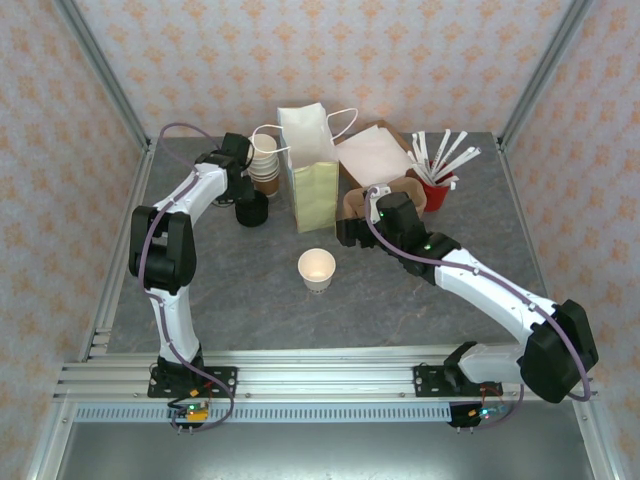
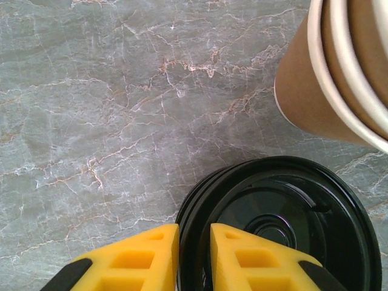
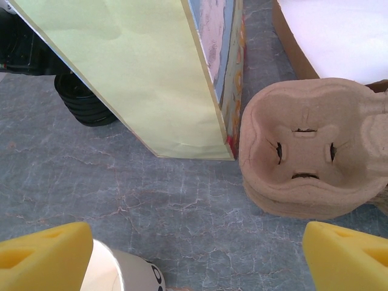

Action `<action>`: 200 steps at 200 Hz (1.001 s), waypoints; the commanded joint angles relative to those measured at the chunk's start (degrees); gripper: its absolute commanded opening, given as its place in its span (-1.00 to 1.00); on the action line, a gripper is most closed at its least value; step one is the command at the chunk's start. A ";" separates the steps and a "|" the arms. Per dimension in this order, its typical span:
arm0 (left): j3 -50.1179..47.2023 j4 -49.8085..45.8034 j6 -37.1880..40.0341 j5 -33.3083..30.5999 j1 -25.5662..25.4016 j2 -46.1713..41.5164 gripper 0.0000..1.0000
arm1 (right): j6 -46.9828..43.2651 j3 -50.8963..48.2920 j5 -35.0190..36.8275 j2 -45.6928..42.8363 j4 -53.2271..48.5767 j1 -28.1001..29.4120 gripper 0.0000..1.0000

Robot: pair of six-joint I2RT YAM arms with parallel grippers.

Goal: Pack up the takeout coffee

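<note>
A lidless cream paper cup (image 1: 317, 268) stands alone mid-table; its rim shows in the right wrist view (image 3: 115, 273). A cup with a lid on it is out of view. A stack of loose black lids (image 1: 252, 210) sits left of the tall yellow-green paper bag (image 1: 312, 185). My left gripper (image 1: 245, 195) is down on that stack. Its yellow fingers (image 2: 145, 257) are shut on the rim of the top lid (image 2: 291, 206), one outside and one inside. My right gripper (image 1: 350, 232) hovers open right of the bag, fingers (image 3: 42, 254) far apart, nothing between them.
A stack of lidless cups (image 1: 264, 165) stands right behind the lids, close to my left gripper (image 2: 194, 254). Pulp cup carriers (image 3: 309, 157) lie right of the bag (image 3: 139, 73). A brown box with white paper (image 1: 375, 155) and a red cup of stirrers (image 1: 437, 190) stand at the back right.
</note>
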 commanded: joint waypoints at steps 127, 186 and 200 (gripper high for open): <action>2.18 -3.08 1.14 -1.79 -1.11 -0.25 -0.65 | 0.34 0.36 1.57 0.48 0.68 0.38 0.80; 1.68 -3.41 0.99 -2.51 -1.10 -3.67 -0.70 | 0.34 0.63 1.41 0.66 0.53 0.38 0.80; 1.24 -3.36 0.70 -2.57 -1.19 -4.83 -0.71 | 0.33 0.93 1.44 0.47 0.20 0.38 0.81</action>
